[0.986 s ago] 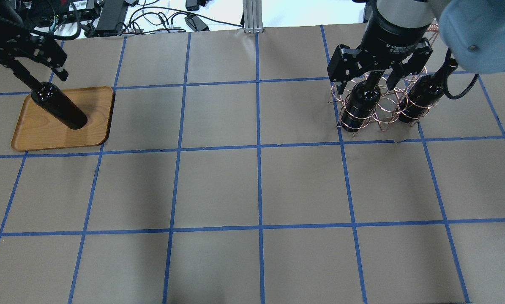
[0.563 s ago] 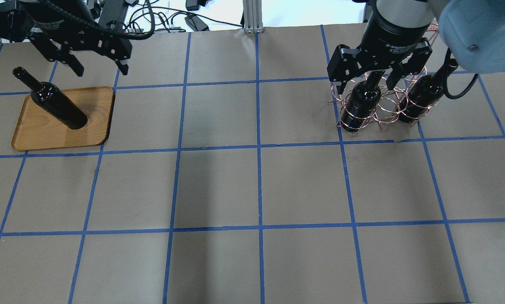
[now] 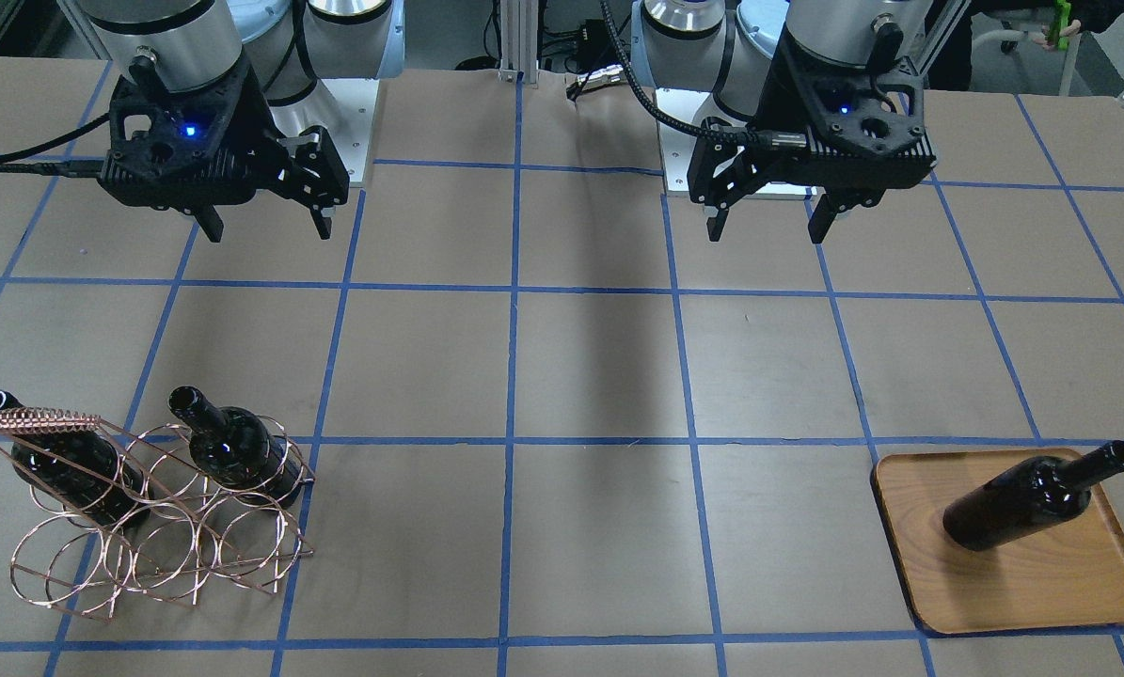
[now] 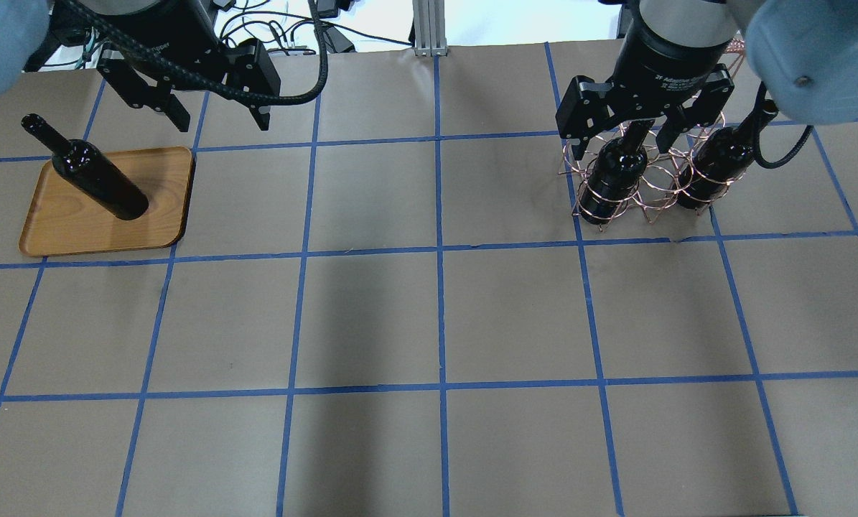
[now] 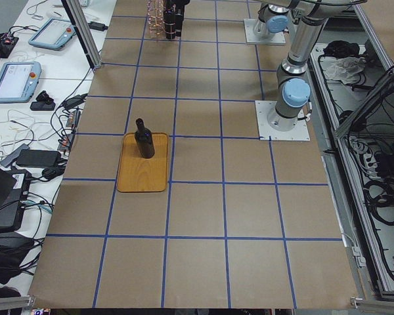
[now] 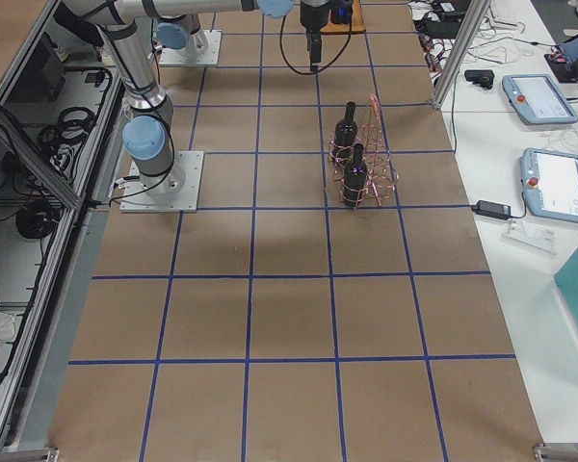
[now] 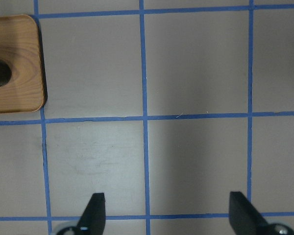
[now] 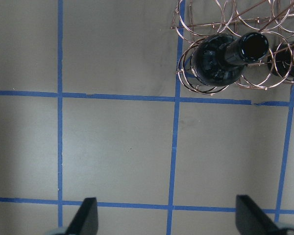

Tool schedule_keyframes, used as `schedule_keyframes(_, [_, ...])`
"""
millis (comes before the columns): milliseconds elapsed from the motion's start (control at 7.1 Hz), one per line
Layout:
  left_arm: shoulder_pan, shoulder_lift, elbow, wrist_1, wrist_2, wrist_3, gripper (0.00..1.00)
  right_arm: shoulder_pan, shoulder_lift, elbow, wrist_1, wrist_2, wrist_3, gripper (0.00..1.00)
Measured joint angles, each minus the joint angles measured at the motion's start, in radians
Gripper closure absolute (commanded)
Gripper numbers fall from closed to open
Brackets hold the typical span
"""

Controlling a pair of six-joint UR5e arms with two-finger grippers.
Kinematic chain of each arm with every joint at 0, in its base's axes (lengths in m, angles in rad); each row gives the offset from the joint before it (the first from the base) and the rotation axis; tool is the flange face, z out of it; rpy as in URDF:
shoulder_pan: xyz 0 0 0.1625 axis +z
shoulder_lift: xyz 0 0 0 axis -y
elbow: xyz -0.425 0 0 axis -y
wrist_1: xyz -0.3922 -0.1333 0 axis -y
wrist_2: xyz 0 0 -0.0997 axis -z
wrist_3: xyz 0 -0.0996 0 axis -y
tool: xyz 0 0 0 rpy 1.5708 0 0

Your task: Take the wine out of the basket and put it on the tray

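Left gripper (image 4: pixel 220 118) has come off the bottle (image 4: pixel 98 183) and swung right and up since a second ago. It now hangs over bare table (image 4: pixel 436 316) beside the tray (image 4: pixel 62 230), fingers apart, holding nothing. Right gripper (image 3: pixel 266 228) hasn't budged: fingers spread, empty, parked high on the robot's side of the basket (image 3: pixel 148 555), not over it, going by its wrist view. So one bottle is delivered. It stands upright on the tray, toward the end nearer the basket, and the outer end is free wood. Still to go: end bottle (image 3: pixel 232 451) and handle-side bottle (image 3: pixel 63 465), both necks up in the wire loops. I'd call it about a third done. Room looks good, with open table between basket and tray. Tight spots are the loops hugging each bottle and the handle (image 3: pixel 35 420) crossing the far neck. The tray rim is low, and the standing bottle must be steered around.
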Motion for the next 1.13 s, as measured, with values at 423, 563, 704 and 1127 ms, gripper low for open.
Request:
schedule_keyframes(423, [0.048,0.024,-0.008,-0.001,0.003,0.020,0.14,0.000,0.000,0.000,0.000,-0.001,-0.001,0.00])
schedule_keyframes(563, [0.073,0.030,-0.010,-0.018,0.003,0.045,0.14,0.000,0.000,0.000,0.000,-0.001,-0.001,0.00])
schedule_keyframes(704, [0.091,0.037,-0.016,-0.047,0.004,0.058,0.13,0.000,0.000,0.000,0.000,-0.001,-0.001,0.00])
schedule_keyframes(1127, [0.113,0.047,-0.028,-0.082,-0.004,0.066,0.10,0.000,0.000,0.000,0.000,-0.001,0.000,0.00])
